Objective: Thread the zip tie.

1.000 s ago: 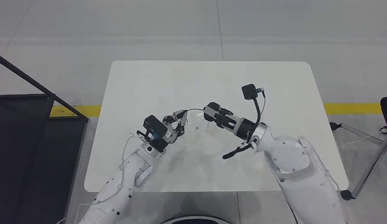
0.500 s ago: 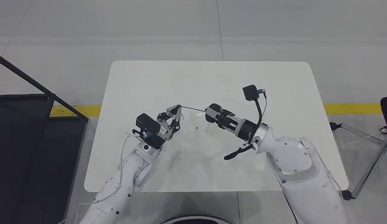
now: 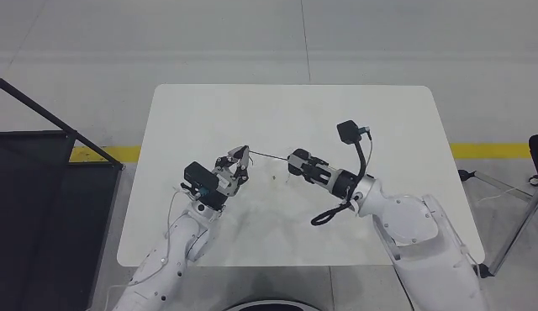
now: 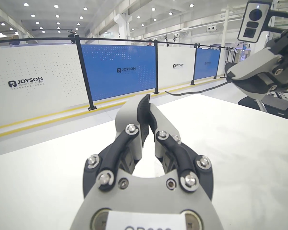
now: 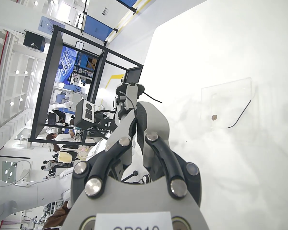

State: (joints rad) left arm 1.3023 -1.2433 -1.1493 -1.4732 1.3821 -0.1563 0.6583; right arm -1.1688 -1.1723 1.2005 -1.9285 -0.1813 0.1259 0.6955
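Left claw (image 4: pixel 147 104): pads closed on a thin dark strand. Just beyond, above the surface (image 4: pixel 230 144), the free end of the zip tie (image 4: pixel 187 94) hangs unheld. Farther off, right claw (image 4: pixel 230 77) is clamped on its other end. No loop formed; threading judged not yet done.

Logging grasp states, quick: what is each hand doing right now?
Left hand: closed on a thin dark strand.
Right hand: closed on the zip tie.
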